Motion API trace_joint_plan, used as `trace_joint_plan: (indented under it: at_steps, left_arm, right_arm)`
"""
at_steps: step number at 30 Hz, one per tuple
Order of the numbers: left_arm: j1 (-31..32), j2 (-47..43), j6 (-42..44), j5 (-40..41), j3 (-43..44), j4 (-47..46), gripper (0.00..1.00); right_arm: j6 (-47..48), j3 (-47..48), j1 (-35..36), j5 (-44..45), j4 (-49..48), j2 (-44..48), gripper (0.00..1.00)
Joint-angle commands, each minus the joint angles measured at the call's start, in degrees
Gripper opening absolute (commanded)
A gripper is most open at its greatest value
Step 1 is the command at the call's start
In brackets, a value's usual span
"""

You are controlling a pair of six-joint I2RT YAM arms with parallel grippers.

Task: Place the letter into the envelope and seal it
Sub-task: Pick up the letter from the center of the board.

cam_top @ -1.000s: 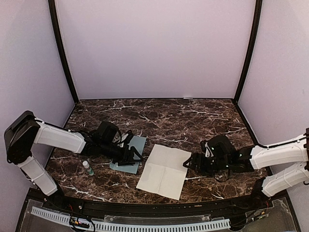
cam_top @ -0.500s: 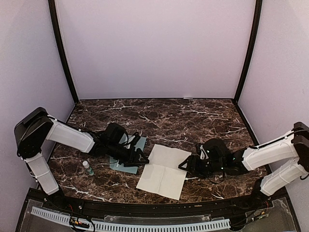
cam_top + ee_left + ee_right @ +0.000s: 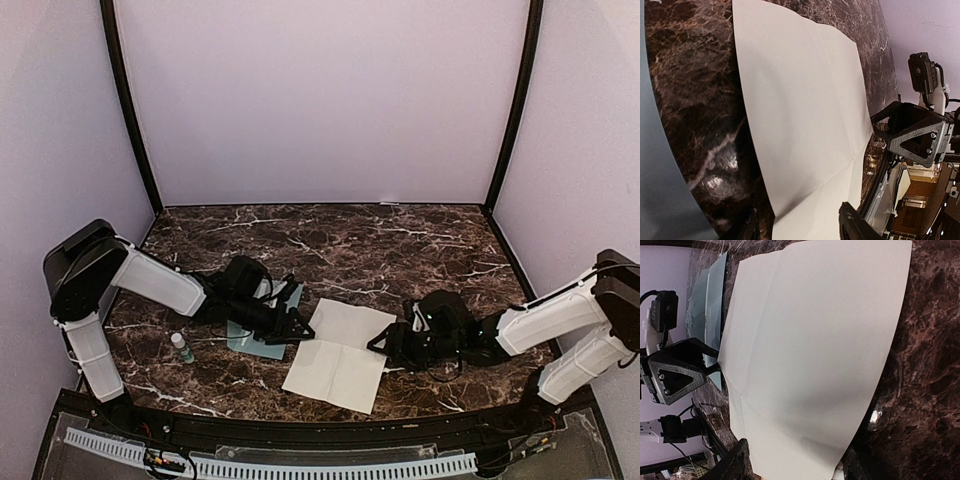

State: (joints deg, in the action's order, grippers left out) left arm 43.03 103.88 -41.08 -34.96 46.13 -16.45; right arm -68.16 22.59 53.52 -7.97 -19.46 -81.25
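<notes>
The letter point(image 3: 340, 355) lies flat on the marble table, plain whitish face up, with fold creases showing. It fills the left wrist view point(image 3: 805, 110) and the right wrist view point(image 3: 810, 340). The pale teal envelope point(image 3: 288, 297) lies just left of it, partly under my left arm, and shows as a teal edge point(image 3: 655, 165) and a teal strip point(image 3: 710, 290). My left gripper point(image 3: 300, 334) is open, low at the letter's left edge, which runs between its fingers point(image 3: 802, 231). My right gripper point(image 3: 378, 346) is open at the letter's right edge, its fingers either side of that edge point(image 3: 795, 471).
A small greenish bottle with a white cap point(image 3: 182, 347) stands left of the envelope, near the left arm. The table's black front rail point(image 3: 320, 425) runs just below the letter. Pale walls close in the back and both sides.
My left gripper moved right, off the envelope to the letter's left edge. The right gripper moved left to the letter's right edge. Both pairs of jaws narrowed a little. The letter has not moved.
</notes>
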Motion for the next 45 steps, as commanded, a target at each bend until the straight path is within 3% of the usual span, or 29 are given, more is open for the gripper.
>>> trace_joint_plan:
  at_steps: [1, 11, 20, 30, 37, 41, 45]
  left_arm:
    - [0.33, 0.70, -0.46, -1.76, 0.61, -2.46, 0.53]
    - [0.37, 1.77, -2.57, -2.31, -1.03, -7.77, 0.42]
    - [0.32, -0.92, -5.79, -1.98, -3.47, -11.34, 0.20]
    - [0.30, -2.29, -8.84, -2.51, -5.20, -14.28, 0.04]
    - [-0.51, -4.71, -9.10, -2.97, -5.75, -14.07, 0.00]
    - [-1.16, -6.67, -8.72, -4.43, -5.49, -12.96, 0.00]
    - [-2.32, -8.62, -5.33, -7.77, -2.93, -7.73, 0.00]
  right_arm:
    - [-0.83, -0.70, 0.45, -0.21, -2.68, -1.62, 0.60]
    - [-0.75, -0.09, 0.45, -0.08, -1.74, -1.98, 0.60]
    - [-0.83, -0.09, 0.43, 0.59, -0.60, -1.34, 0.60]
    - [-0.56, 0.26, 0.45, 0.84, 0.45, -1.19, 0.60]
    - [-0.67, 0.04, 0.45, 2.01, 1.92, 0.17, 0.60]
    - [1.47, 1.15, 0.43, 4.99, 6.76, 3.62, 0.66]
    - [6.87, 3.94, 0.29, 11.26, 16.25, 11.71, 0.78]
